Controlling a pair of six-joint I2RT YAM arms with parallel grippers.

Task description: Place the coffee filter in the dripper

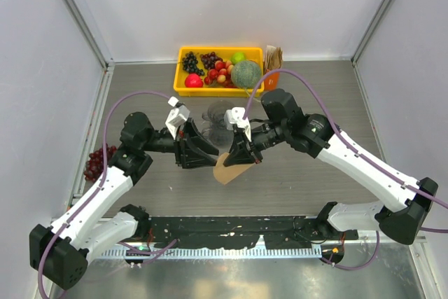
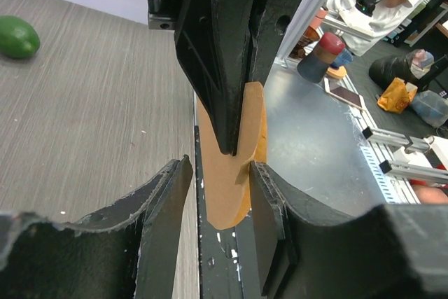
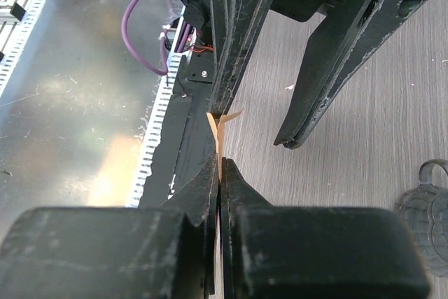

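Note:
My right gripper (image 1: 241,155) is shut on the coffee filter (image 1: 227,170), a flat tan paper held above the table. The right wrist view shows the filter (image 3: 218,134) edge-on, pinched between my right gripper's (image 3: 220,167) fingers. In the left wrist view the filter (image 2: 227,187) hangs between the fingers of my left gripper (image 2: 217,197), which is open. Its right finger (image 2: 269,201) touches a folded edge of the paper and its left finger (image 2: 164,204) stands apart from it. The clear ribbed dripper (image 1: 215,118) stands on the table just behind both grippers, and it shows as the dripper (image 3: 427,222) in the right wrist view.
A yellow tray (image 1: 183,82) of fruit with a green melon (image 1: 246,73) sits at the back. Beside it are brown papers with an orange box (image 1: 271,68). Dark red grapes (image 1: 98,162) lie at the left. A green fruit (image 2: 17,36) lies on the table. A black rail (image 1: 231,232) runs along the near edge.

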